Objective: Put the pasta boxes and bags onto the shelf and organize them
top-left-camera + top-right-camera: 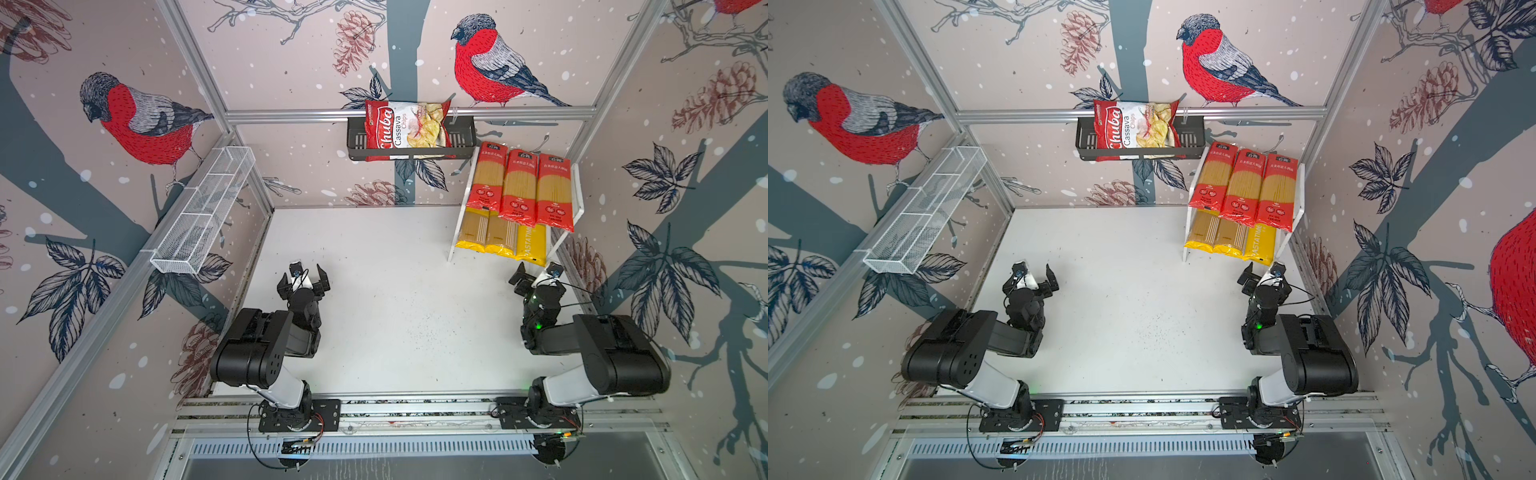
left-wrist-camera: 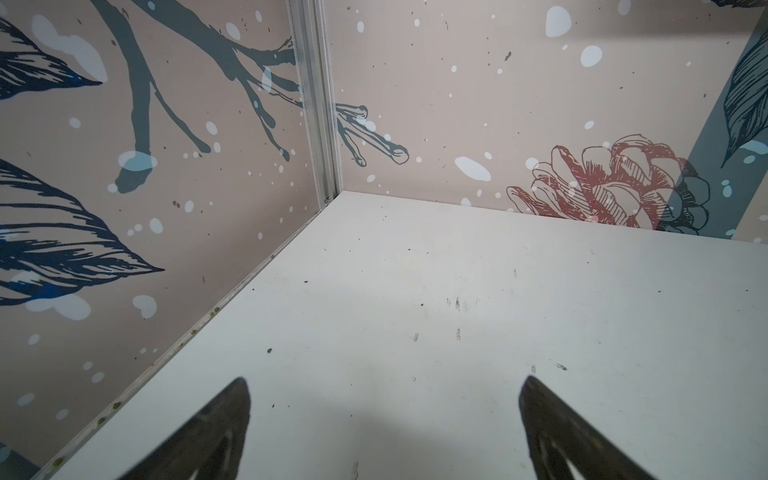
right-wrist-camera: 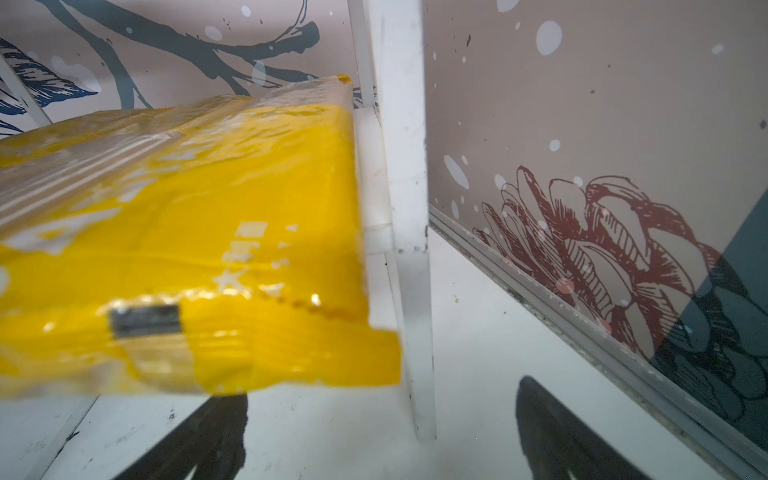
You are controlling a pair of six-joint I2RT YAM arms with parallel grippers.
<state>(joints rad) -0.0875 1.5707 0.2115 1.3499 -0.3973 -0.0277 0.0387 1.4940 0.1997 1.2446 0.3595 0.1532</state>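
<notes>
In both top views all six spaghetti packets lie on the shelf point(image 1: 577, 191) at the far right. The three red packets point(image 1: 519, 187) lie side by side on the upper board, and the three yellow packets point(image 1: 500, 240) lie side by side on the lower one with their near ends overhanging. They are sorted by colour, so each tier reads as one row. No packet lies on the table point(image 1: 395, 299), so I judge the job done. My left pincer point(image 1: 304, 277) sits at the near left and my right pincer point(image 1: 536, 275) sits just on the near side of the shelf; both are spread wide and empty. The chips bag point(image 1: 399, 124) in the black basket point(image 1: 461, 139) is not mine to move. From my left wrist, the left pincer point(image 2: 384, 380) shows its tips apart over bare table. From my right wrist, the right pincer point(image 3: 380, 395) gapes below the near end of one of the yellow packets point(image 3: 208, 249), beside a shelf leg point(image 3: 415, 311), clasping nothing.
</notes>
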